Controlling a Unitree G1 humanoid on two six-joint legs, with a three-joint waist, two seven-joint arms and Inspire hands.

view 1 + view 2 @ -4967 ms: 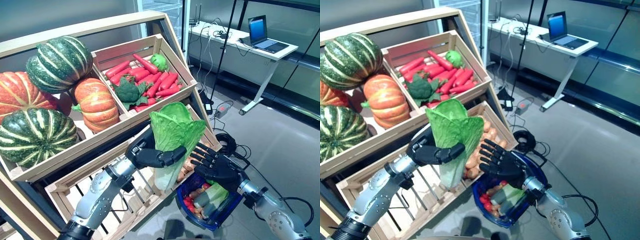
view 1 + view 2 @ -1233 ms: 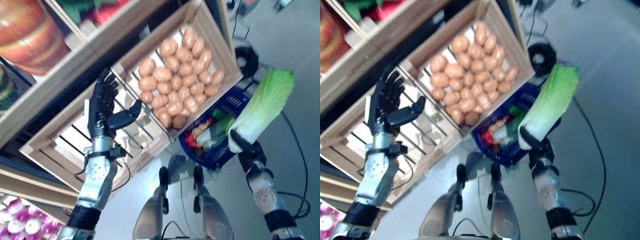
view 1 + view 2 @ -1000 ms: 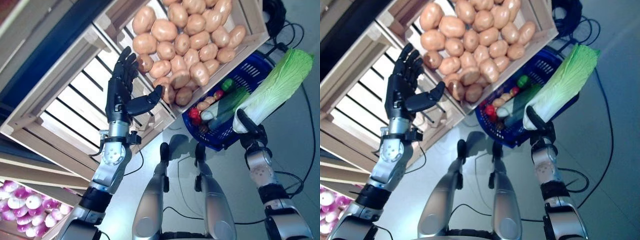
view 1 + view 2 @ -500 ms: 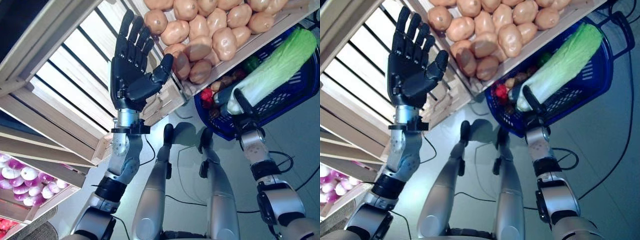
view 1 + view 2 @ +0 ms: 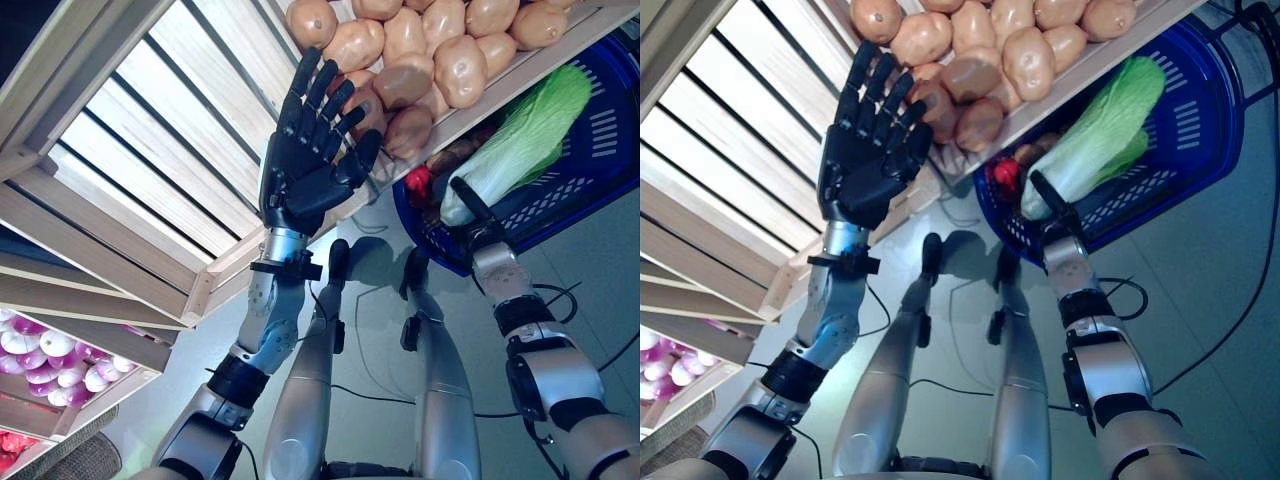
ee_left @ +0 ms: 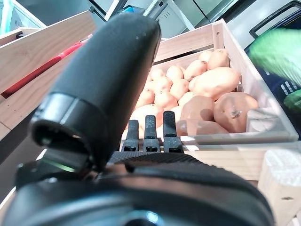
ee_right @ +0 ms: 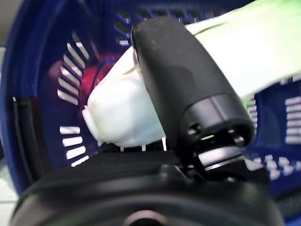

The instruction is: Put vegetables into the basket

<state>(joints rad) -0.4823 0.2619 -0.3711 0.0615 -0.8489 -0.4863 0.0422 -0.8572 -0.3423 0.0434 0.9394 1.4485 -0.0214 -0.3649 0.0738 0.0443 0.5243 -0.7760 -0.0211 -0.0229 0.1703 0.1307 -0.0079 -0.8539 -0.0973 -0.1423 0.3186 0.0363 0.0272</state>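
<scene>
My right hand [image 5: 478,228] is shut on the white stem of a long green-and-white cabbage [image 5: 520,138] and holds it over the blue plastic basket [image 5: 590,170], which stands on the floor. The thumb [image 7: 183,89] lies across the cabbage's white end [image 7: 117,113], with the basket's blue wall [image 7: 56,75] behind it. Red and green vegetables [image 5: 1008,178] lie in the basket. My left hand [image 5: 308,160] is open and empty, fingers spread, raised in front of the wooden crate of potatoes [image 5: 420,60]. It also shows in the right eye view [image 5: 868,150].
The wooden stand's slatted lower crate [image 5: 150,170] is beside my left hand. The potato crate's front edge [image 6: 235,136] overhangs the basket. Grey floor [image 5: 1210,300] lies to the right of the basket.
The camera has tilted down steeply. The cabbage passed from my left hand to my right, which has lowered it over the basket. My left hand is open and empty.
</scene>
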